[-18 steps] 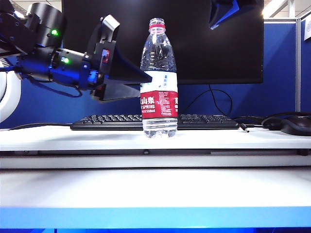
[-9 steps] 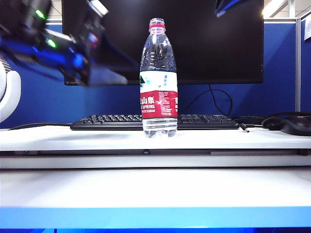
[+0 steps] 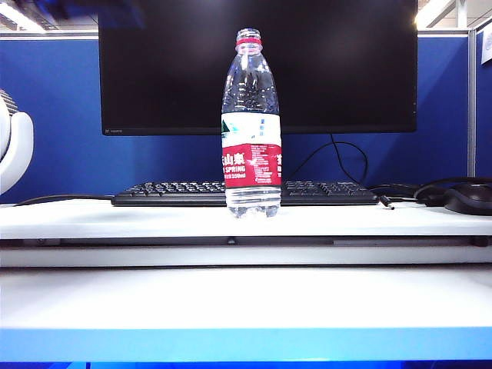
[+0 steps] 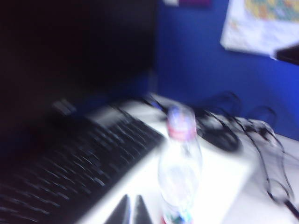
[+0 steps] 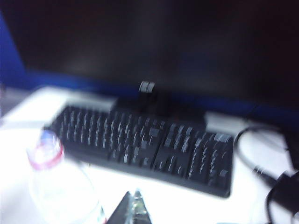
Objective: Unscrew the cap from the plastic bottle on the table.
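The plastic bottle [image 3: 251, 127] stands upright on the white table [image 3: 346, 219], with a red ring round its clear neck. No cap shows on its mouth, and the cap is out of view. Only a blue blur of the left arm [image 3: 84, 9] shows at the top left edge of the exterior view. In the blurred left wrist view, my left gripper [image 4: 131, 210] is shut and empty, above and beside the bottle [image 4: 180, 163]. My right gripper [image 5: 133, 207] is shut, with nothing recognisable between its fingers. It hangs beside the bottle [image 5: 60, 186].
A black keyboard [image 3: 192, 192] lies just behind the bottle. A large dark monitor [image 3: 323, 69] stands behind the keyboard, in front of a blue partition. A dark mouse [image 3: 469, 198] and cables lie at the right.
The left arm has lifted away from the bottle's side and almost left the exterior view at the top left. The blue arm part at the top right is gone. The bottle has not moved.
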Tool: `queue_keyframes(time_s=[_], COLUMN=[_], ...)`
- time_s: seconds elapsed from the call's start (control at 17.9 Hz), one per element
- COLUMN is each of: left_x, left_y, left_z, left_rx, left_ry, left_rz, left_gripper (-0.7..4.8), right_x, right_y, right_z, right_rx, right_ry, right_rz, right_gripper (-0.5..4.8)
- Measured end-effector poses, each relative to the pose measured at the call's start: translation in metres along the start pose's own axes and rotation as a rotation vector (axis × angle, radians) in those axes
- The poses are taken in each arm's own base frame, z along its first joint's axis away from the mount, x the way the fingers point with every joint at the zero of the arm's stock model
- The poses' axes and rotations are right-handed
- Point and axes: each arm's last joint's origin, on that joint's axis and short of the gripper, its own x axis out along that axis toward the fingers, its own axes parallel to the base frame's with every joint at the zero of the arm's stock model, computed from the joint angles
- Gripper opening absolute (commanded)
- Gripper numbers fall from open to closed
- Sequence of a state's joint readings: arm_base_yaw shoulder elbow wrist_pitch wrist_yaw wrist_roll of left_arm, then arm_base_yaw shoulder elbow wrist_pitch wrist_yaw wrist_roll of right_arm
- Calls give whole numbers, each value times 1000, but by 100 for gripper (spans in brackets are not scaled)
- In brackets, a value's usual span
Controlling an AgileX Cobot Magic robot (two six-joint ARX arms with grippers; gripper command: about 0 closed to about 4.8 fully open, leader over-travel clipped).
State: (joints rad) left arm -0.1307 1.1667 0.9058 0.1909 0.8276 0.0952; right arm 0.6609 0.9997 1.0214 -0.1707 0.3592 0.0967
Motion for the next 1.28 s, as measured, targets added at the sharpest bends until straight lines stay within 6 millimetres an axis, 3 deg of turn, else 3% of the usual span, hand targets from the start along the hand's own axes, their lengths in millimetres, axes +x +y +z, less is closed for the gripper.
queue_keyframes(time_s=[0.17,0.33,0.39,0.5,0.67,0.78,0.95,1.17,1.28], left_x=[-53,-108,-134,-164,-187,-197,-199,-179,-162], left_y=[-36,-95,-124,-160,-188,-201,-206,-186,-167], left_z=[46,74,82,84,70,61,23,-6,-30], left_rx=[67,146,172,197,104,91,-32,-162,-184], left_ry=[-122,-259,-346,-449,-462,-457,-379,-265,-242], left_rz=[192,303,311,332,329,331,357,344,367], left_gripper=[-6,-6,-6,-6,-6,-6,-6,-6,-6], right_x=[-37,-91,-115,-135,-147,-151,-157,-153,-149], right_y=[-12,-30,-37,-46,-49,-50,-51,-50,-51], right_z=[17,29,26,13,-10,-21,-36,-62,-76], right_rx=[40,84,97,101,81,72,53,32,-11], right_ry=[-106,-237,-294,-325,-312,-308,-273,-186,-168], right_rz=[11,81,137,172,278,333,411,460,428], right_gripper=[-2,-1,-1,-1,-1,-1,-1,-1,-1])
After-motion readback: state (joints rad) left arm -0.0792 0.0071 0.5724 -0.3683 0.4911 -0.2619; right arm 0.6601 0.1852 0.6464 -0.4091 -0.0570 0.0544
